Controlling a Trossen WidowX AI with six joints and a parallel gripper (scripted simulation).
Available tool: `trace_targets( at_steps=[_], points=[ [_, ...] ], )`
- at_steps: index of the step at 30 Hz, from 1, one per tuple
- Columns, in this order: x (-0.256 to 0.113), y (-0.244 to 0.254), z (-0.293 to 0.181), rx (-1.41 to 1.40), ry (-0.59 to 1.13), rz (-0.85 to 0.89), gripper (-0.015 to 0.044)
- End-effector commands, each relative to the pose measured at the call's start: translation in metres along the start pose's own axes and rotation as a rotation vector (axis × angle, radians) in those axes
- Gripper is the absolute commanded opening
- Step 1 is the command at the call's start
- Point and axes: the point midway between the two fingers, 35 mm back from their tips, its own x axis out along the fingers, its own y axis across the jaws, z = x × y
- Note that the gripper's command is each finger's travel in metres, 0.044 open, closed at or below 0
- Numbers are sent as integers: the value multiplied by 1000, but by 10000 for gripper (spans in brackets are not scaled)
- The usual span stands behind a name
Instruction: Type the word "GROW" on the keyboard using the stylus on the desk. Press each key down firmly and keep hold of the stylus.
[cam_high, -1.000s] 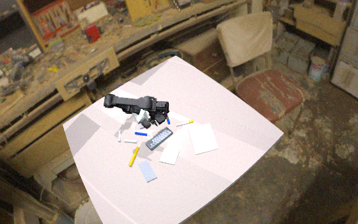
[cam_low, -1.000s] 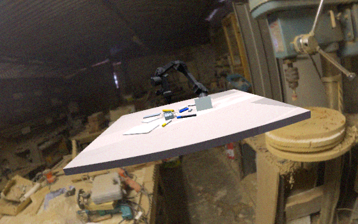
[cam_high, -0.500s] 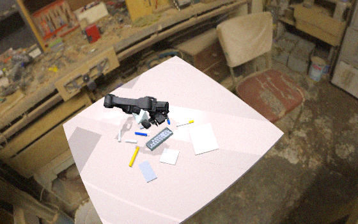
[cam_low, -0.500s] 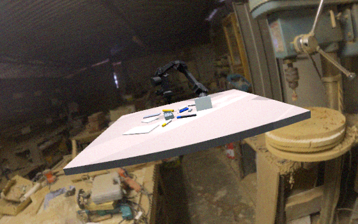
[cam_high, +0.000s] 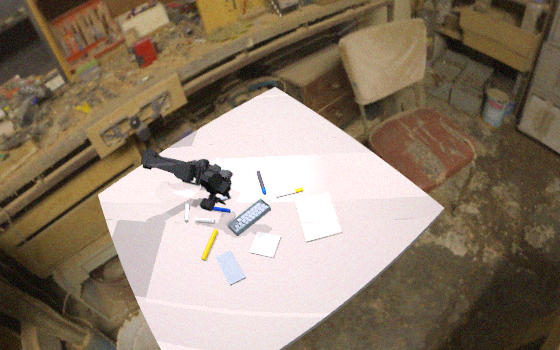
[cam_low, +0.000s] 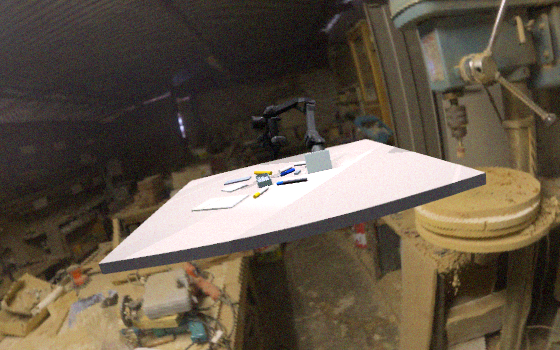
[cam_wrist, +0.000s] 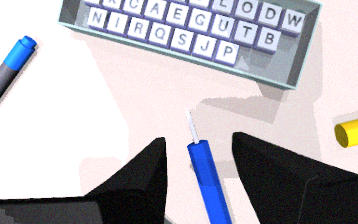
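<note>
The grey-framed keyboard (cam_high: 250, 217) (cam_low: 263, 181) (cam_wrist: 277, 62) lies on the desk with white letter keys. In the wrist view the G key (cam_wrist: 200, 20), R key (cam_wrist: 138, 29), O key (cam_wrist: 247, 7) and W key (cam_wrist: 294, 22) show; the top row is partly cut off. The blue stylus (cam_high: 221, 209) (cam_low: 287, 172) (cam_wrist: 207, 175) has a thin white tip that points toward the keyboard. My gripper (cam_high: 218, 202) (cam_wrist: 199, 144) is partly open above the stylus. In the wrist view the stylus shows between the two black fingers, with gaps on both sides.
A dark marker with a blue cap (cam_high: 261, 183) (cam_low: 292, 181) (cam_wrist: 20, 52) lies beside the keyboard. A yellow rod (cam_high: 210, 245) (cam_wrist: 347, 132), a yellow-ended pen (cam_high: 299, 190), two white sticks, white sheets and a light blue pad (cam_high: 231, 268) lie around. A grey-green panel (cam_low: 318, 161) stands near the arm's base.
</note>
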Motion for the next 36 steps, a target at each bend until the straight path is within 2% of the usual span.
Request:
trace_targets(
  at_steps=[1,10,36],
  points=[
    [2,-3,-21,-87,-66,11,150],
    [12,-5,-60,-280,-225,-49,150],
    [31,-8,-64,-282,-226,-52,150]
  ],
)
